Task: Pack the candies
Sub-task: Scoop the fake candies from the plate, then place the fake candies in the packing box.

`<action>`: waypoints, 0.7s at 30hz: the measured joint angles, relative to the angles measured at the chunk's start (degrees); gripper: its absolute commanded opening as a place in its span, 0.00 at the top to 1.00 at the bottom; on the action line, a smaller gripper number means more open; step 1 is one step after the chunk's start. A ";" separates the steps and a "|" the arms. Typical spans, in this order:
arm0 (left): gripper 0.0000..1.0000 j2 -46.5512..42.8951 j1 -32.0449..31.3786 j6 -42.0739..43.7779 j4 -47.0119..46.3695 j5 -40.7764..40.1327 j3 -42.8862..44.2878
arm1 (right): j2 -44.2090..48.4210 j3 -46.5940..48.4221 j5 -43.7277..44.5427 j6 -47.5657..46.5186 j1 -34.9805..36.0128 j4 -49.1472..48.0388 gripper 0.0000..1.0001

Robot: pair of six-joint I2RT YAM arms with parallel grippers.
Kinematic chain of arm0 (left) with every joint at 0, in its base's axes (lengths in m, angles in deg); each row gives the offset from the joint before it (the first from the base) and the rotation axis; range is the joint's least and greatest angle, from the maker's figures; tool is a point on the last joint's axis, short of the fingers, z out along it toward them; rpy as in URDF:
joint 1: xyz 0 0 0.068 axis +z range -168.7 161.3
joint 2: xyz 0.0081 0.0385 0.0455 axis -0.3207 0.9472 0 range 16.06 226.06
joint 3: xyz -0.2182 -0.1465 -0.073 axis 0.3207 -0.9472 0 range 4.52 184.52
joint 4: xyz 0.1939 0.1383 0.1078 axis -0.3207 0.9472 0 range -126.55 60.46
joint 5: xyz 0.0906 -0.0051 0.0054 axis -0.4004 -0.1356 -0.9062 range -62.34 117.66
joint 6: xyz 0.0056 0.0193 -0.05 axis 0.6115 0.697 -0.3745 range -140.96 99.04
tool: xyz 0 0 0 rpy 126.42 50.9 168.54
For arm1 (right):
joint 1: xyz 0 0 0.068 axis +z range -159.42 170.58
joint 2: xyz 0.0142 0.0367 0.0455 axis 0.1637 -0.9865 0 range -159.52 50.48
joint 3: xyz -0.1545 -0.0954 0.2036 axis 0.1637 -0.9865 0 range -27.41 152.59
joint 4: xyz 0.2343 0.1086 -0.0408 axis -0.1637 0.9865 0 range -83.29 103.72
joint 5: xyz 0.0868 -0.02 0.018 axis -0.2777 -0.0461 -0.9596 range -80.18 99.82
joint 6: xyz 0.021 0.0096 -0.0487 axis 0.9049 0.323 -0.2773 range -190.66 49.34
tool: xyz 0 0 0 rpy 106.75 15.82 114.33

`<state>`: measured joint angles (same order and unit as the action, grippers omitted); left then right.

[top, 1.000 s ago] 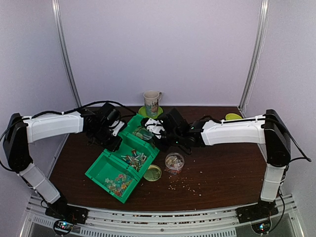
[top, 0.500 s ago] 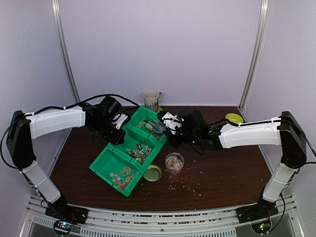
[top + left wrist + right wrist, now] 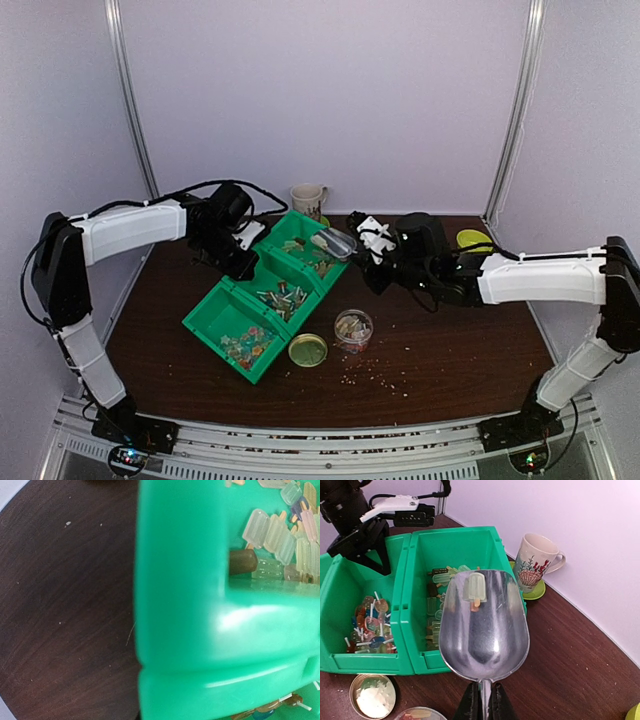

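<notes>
Candies (image 3: 248, 344) are lying in the jar (image 3: 353, 328) and in the green bin (image 3: 212, 318) nearest us. Beyond them, we are seeing the right gripper (image 3: 482, 701) pinching the scoop (image 3: 485, 630) by its handle, with a pale piece riding in it above the bin. Farther left, the left gripper (image 3: 243, 262) is apparently clamping the bin's wall.

Soft even light, glare on green bin (image 3: 235, 617), left wrist view blurred, perhaps too close.
</notes>
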<state>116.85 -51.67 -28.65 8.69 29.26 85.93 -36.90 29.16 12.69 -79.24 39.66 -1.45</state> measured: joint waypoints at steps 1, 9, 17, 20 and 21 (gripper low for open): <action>1.00 0.98 0.00 0.63 0.44 -0.07 1.33 | 1.60 -0.74 0.02 0.02 0.00 0.52 1.00; 1.00 10.19 0.00 5.18 3.30 -0.33 12.90 | 15.39 -5.64 1.16 1.81 0.02 7.93 1.00; 1.00 18.78 0.15 9.79 6.82 0.33 22.75 | 24.06 -10.25 2.84 4.44 1.18 18.60 1.00; 1.00 21.75 0.15 11.54 8.44 0.44 26.97 | 25.46 -11.23 3.34 5.40 2.80 21.31 1.00; 1.00 22.88 0.20 12.22 9.09 0.61 28.59 | 25.59 -11.47 3.45 5.62 3.45 22.16 1.00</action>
<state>139.73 -51.48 -16.43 17.78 29.87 114.52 -11.30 17.69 16.15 -73.62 43.11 20.71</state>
